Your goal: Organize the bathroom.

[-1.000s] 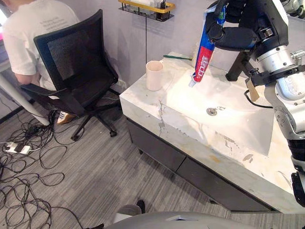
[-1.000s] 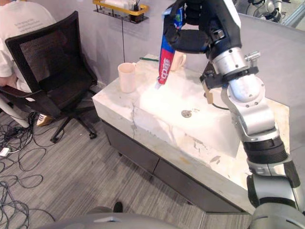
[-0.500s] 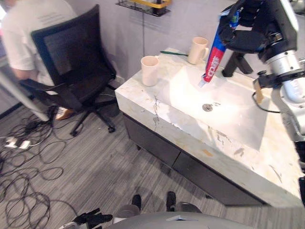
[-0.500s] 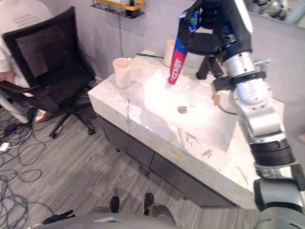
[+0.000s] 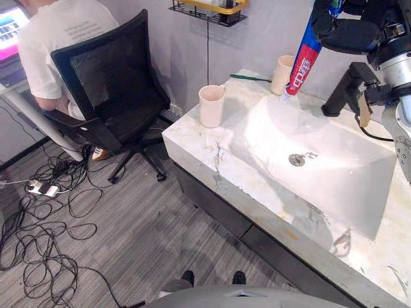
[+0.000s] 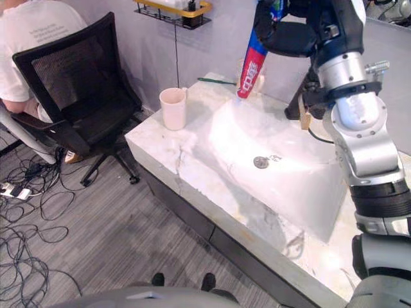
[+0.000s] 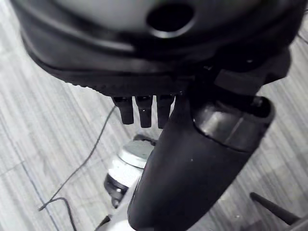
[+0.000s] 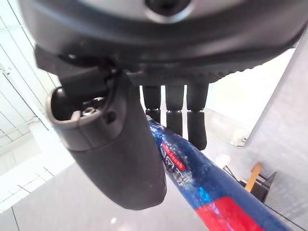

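Observation:
My right hand is raised over the back of the marble counter, shut on a red and blue toothpaste tube that hangs cap down. The cap end is just in front of a beige cup by the wall. In the right wrist view the thumb and fingers curl round the tube. A second beige cup stands at the counter's left corner. A green toothbrush lies by the wall. My left hand hangs over the floor, fingers relaxed and holding nothing.
The white basin has a drain and a black faucet at its back. A yellow-edged wire shelf hangs on the wall. To the left are a black office chair with a seated person and cables on the floor.
The camera has shifted. My right hand has carried the tube from over the basin back towards the cup by the wall.

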### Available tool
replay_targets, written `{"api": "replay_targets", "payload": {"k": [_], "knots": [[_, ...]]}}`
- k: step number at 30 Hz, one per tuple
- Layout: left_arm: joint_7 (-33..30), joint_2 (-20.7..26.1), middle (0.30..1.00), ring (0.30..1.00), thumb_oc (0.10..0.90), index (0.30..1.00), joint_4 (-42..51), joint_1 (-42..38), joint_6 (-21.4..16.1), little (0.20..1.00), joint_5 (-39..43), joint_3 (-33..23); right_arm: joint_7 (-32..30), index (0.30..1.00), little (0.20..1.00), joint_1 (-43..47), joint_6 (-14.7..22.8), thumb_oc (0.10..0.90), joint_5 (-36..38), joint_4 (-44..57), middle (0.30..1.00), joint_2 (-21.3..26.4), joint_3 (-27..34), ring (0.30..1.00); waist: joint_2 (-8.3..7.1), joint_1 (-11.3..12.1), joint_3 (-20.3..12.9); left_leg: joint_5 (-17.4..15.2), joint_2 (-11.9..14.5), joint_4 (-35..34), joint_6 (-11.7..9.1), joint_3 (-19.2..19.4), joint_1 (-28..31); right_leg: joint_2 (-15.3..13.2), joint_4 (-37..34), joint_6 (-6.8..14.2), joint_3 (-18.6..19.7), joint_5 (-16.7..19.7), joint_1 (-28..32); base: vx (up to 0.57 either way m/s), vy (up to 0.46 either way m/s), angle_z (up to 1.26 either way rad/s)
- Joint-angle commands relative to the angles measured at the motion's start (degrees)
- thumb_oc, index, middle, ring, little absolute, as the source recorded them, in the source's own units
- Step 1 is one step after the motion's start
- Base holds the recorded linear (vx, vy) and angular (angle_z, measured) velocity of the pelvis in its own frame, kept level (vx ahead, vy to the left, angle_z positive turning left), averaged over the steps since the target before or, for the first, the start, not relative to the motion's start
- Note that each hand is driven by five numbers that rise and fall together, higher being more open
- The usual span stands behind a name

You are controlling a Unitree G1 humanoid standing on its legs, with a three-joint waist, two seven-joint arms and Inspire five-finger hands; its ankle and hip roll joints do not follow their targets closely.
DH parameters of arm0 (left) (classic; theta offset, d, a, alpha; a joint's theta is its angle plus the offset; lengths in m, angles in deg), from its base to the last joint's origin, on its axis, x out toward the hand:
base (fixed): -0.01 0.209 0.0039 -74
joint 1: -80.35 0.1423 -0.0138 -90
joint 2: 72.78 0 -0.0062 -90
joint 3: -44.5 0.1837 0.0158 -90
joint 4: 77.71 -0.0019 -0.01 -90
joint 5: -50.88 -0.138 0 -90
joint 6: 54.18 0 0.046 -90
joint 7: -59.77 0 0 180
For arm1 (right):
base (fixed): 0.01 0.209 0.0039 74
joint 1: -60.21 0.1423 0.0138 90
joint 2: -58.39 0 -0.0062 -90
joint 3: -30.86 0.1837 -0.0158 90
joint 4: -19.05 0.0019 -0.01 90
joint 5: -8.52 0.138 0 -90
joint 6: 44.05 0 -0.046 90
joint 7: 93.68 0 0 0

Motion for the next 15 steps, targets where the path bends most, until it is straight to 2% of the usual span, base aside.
{"api": "replay_targets", "payload": {"k": [1,7,14,15], "knots": [[0.2,5.9,0.900,0.900,0.800,0.900,-2.7,-0.6,0.2,0.900,-1.3,2.6,-5.2,0.300,0.300,9.3,7.4,0.400,2.0,0.2,0.300,-2.6,3.8,0.300,-3.79,1.7,-4.5,-6.0,-0.8,5.4,0.2,1.5,-1.5,-5.1,3.8,5.9,-0.1,-6.2,1.5,0.04,0.028,0.12],[0.3,5.9,0.900,0.900,0.800,0.900,-1.7,-0.3,0.1,0.900,0.1,4.0,-7.1,0.300,0.300,14.8,7.6,0.400,-2.6,-4.2,0.300,-4.5,-1.4,0.300,-3.44,3.5,-4.8,-5.5,-0.9,4.9,0.2,0.3,-1.5,-5.3,3.8,5.8,-1.3,-6.3,2.1,0.03,0.033,0.13],[0.4,7.1,0.900,0.900,0.800,0.900,-0.4,0.3,1.7,0.900,1.4,2.6,-9.6,0.300,0.300,20.1,7.5,0.400,-6.1,-9.0,0.300,-5.2,-6.0,0.300,-3.56,5.4,-5.0,-4.8,-1.0,4.0,0.2,-1.1,-1.5,-5.3,3.7,5.7,-2.6,-6.4,2.6,0.00,0.007,0.11],[0.8,7.3,0.900,0.900,0.800,0.900,-0.5,0.5,1.6,0.900,1.3,2.2,-10.4,0.300,0.300,21.2,7.4,0.400,-8.4,-10.3,0.300,-5.4,-7.0,0.300,-3.49,5.7,-5.1,-4.7,-1.0,3.9,0.2,-1.3,-1.5,-5.3,3.6,5.7,-2.7,-6.4,2.7,0.00,0.004,0.04]]}}
